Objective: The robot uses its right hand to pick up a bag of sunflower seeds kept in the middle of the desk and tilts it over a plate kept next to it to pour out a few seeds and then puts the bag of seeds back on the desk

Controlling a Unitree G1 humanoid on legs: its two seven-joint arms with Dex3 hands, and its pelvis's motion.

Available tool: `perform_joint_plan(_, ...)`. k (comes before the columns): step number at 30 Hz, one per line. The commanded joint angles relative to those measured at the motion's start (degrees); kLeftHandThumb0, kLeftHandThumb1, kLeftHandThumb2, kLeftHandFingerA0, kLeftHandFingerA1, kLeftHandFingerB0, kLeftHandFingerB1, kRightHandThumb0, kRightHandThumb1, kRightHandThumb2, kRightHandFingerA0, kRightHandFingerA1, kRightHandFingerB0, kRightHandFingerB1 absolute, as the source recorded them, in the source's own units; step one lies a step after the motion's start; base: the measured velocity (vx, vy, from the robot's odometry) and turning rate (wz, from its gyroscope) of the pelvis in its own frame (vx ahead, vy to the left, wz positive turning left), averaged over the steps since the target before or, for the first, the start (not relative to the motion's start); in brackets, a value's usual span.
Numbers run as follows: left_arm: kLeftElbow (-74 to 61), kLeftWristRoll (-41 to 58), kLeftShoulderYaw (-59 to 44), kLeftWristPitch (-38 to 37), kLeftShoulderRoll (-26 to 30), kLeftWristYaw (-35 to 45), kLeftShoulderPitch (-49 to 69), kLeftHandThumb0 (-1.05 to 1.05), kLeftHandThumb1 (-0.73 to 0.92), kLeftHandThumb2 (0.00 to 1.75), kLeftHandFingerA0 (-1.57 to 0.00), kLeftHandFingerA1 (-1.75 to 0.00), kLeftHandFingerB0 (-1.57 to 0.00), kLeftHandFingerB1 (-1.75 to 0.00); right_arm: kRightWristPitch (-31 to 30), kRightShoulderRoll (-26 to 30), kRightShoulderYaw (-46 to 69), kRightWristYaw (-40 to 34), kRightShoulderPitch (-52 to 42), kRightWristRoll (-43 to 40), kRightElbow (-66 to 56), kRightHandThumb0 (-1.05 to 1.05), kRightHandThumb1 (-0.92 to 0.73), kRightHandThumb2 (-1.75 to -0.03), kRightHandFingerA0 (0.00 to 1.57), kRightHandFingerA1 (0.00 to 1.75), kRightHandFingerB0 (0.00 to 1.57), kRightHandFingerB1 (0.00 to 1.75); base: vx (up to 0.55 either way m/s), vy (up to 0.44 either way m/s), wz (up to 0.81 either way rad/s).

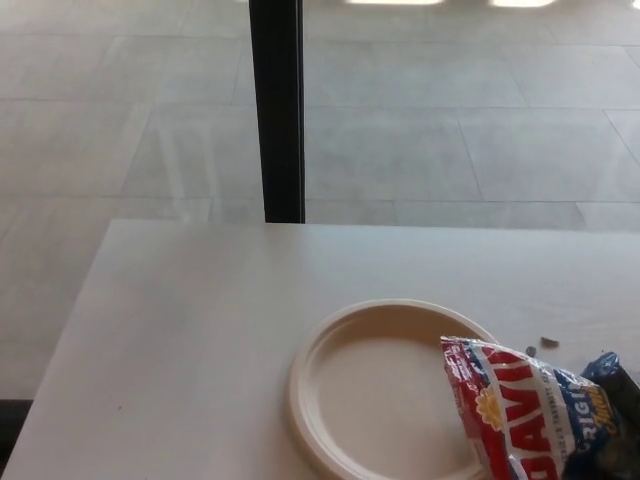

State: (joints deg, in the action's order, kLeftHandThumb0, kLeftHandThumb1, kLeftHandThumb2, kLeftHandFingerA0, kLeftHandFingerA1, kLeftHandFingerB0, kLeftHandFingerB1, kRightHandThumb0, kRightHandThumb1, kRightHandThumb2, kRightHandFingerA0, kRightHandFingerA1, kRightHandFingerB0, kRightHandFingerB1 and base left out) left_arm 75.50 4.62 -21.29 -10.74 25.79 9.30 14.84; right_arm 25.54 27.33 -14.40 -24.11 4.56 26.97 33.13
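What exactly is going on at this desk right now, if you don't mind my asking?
A bag of sunflower seeds is held up at the right, its end hanging over the right side of a cream plate on the white desk. The plate looks empty; a couple of seeds lie on the desk beyond it. The hand holding the bag isn't clearly visible.

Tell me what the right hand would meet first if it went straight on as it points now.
Probably nothing: the right hand, barely visible, points left holding the bag of sunflower seeds above the plate, and the way beyond looks free.
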Motion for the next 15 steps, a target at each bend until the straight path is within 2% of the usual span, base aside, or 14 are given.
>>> perform_joint_plan(1,0.44,0.60,-0.36,0.31,-0.03,-0.60,-0.04,-0.67,0.69,0.61,-0.67,-0.74,-0.61,-0.53,-10.69,-3.64,3.49,3.98,-2.01,-3.21,-1.73,-0.27,-0.47,-1.25,1.01,1.75,0.86,1.63,0.00,0.000,0.00)
perform_joint_plan(8,0.51,-0.01,0.18,0.14,0.06,-1.10,0.18,-0.69,0.69,0.61,-0.64,-0.67,-0.57,-0.49,-13.91,-4.36,4.84,6.00,-2.05,-1.21,-6.98,-0.28,-0.53,-1.19,1.00,1.75,0.78,1.70,0.00,0.000,0.00)
perform_joint_plan(10,0.49,-0.09,0.21,-0.21,0.39,-0.95,0.13,-0.69,0.70,0.61,-0.65,-0.70,-0.58,-0.50,-13.02,-4.80,5.16,6.50,-1.44,-2.01,-7.13,-0.25,-0.48,-1.26,1.02,1.75,0.80,1.72,0.00,0.000,0.00)
perform_joint_plan(14,0.38,1.20,-0.90,0.23,0.50,-0.11,0.02,-0.66,0.69,0.61,-0.67,-0.71,-0.59,-0.53,-12.96,-3.64,5.45,8.74,0.05,-1.38,-9.01,-0.27,-0.52,-1.21,1.00,1.75,0.82,1.68,0.00,0.000,0.00)
perform_joint_plan(15,0.31,0.59,-0.40,0.00,0.71,-0.48,0.08,-0.67,0.70,0.61,-0.67,-0.70,-0.58,-0.51,-13.38,-3.51,5.79,10.23,0.27,-2.20,-10.01,-0.25,-0.48,-1.26,1.01,1.75,0.84,1.66,0.00,0.000,0.00)
